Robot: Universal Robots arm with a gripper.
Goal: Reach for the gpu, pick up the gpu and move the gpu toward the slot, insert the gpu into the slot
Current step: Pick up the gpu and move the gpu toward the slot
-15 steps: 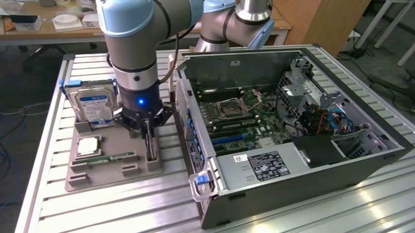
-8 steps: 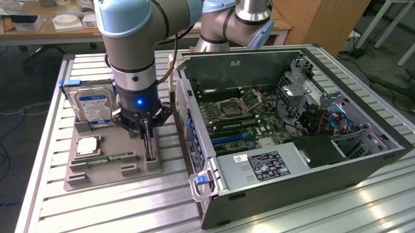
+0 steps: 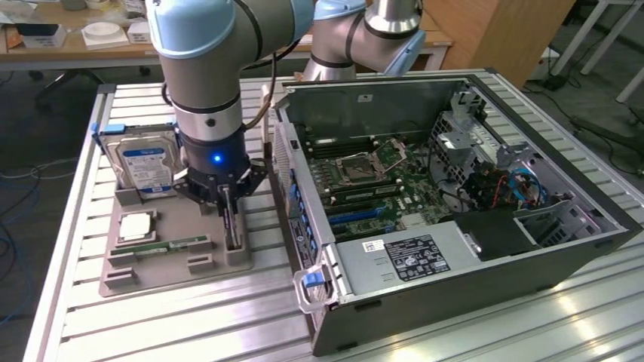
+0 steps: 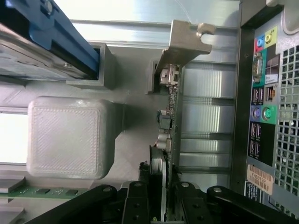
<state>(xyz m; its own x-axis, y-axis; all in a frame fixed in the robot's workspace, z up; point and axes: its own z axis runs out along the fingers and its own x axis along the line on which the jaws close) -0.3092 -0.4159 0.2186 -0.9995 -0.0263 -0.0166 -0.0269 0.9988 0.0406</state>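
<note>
– Gripper [image 3: 229,197] position and state?

– Lowered vertically over the grey holder tray [image 3: 181,219], on the tray's edge toward the exterior view's right. The jaws are pressed in on the gpu [image 3: 234,230], one finger on each face. In the wrist view the dark fingers [image 4: 140,198] flank the card's top edge at the gripper [image 4: 161,186].

– Location of the gpu?

– It stands on its long edge in a groove of the tray, directly under the gripper. In the wrist view the gpu [image 4: 169,116] runs away from the fingers and ends in its pale metal bracket [image 4: 184,42].

– Clearances to either side?

– Toward the exterior view's right, a narrow strip of slatted table [image 3: 151,324] separates the tray from the computer case [image 3: 403,83]. The case's port panel [image 4: 264,93] runs parallel to the card, near but apart. Toward the exterior view's left, the hard drive [image 3: 146,166] stands upright in its own holder, just beside the gripper body and not touching it. A pale printed block [image 4: 70,137] sits beside the card with a gap between.

– Lower obstructions?

– The memory stick [image 3: 166,246] stands on its long edge and a processor [image 3: 138,226] lies flat in the tray, well below finger level. The case lies open on top, with the motherboard [image 3: 393,181] exposed.
</note>
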